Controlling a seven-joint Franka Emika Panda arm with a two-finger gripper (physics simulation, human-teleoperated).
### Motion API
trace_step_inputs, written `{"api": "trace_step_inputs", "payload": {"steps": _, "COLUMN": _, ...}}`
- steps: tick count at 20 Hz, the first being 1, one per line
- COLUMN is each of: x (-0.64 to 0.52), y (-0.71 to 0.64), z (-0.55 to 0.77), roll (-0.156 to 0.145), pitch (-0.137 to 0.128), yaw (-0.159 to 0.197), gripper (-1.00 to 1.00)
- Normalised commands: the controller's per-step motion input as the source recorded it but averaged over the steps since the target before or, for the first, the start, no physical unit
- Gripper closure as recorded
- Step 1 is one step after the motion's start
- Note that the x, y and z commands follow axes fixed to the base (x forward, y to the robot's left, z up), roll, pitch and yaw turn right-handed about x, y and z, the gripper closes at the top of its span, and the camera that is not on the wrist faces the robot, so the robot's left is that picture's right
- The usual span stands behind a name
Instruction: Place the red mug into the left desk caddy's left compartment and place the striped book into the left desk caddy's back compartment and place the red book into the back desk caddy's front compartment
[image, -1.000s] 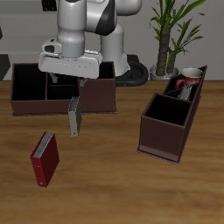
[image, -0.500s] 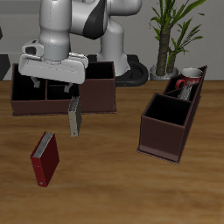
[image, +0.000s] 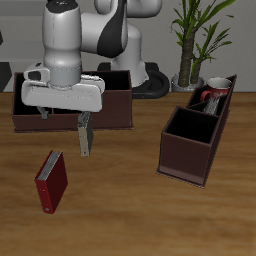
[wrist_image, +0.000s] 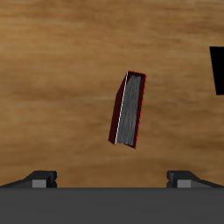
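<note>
— Although the gripper hung over the wooden table, could you read its jaws?
— Wide apart, holding nothing. Only the wrist view showed the red book's page edges.
— And elsewhere?
— The striped book stood at the back desk caddy; at three o'clock, the red mug sat half hidden in the left desk caddy.

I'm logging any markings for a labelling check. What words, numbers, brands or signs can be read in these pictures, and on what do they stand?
None: no readable text shows in either view.
red book: plain cover and page edge, no title.
striped book: only stripes, no letters.
red mug: no visible print.
Both caddies, left desk caddy and back desk caddy: plain dark walls.
</note>
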Motion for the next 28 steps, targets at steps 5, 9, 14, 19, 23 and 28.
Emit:
{"api": "trace_step_inputs", "payload": {"steps": 5, "x": 0.35, "y": -0.20, "z": -0.01, "roll": 0.047, "pitch": -0.005, "yaw": -0.004, "gripper": -1.00}}
{"api": "trace_step_inputs", "payload": {"steps": 9, "x": 0.41, "y": -0.56, "z": -0.12, "roll": -0.040, "pitch": -0.019, "yaw": -0.071, "gripper": -1.00}}
{"api": "trace_step_inputs", "payload": {"steps": 14, "x": 0.33, "y": -0.38, "z": -0.36, "roll": 0.005, "pitch": 0.029, "yaw": -0.024, "gripper": -1.00}}
{"api": "trace_step_inputs", "payload": {"steps": 19, "x": 0.19, "y": -0.09, "z": -0.28, "roll": -0.040, "pitch": 0.004, "yaw": -0.037, "gripper": -1.00}}
{"api": "trace_step_inputs", "payload": {"steps": 23, "x": 0.04, "y": 0.24, "z": -0.30, "roll": 0.027, "pitch": 0.014, "yaw": -0.023, "gripper": -1.00}}
{"api": "trace_step_inputs", "payload": {"steps": 28, "x": 0.02, "y": 0.32, "z": -0.30, "roll": 0.018, "pitch": 0.021, "yaw": 0.001, "gripper": -1.00}}
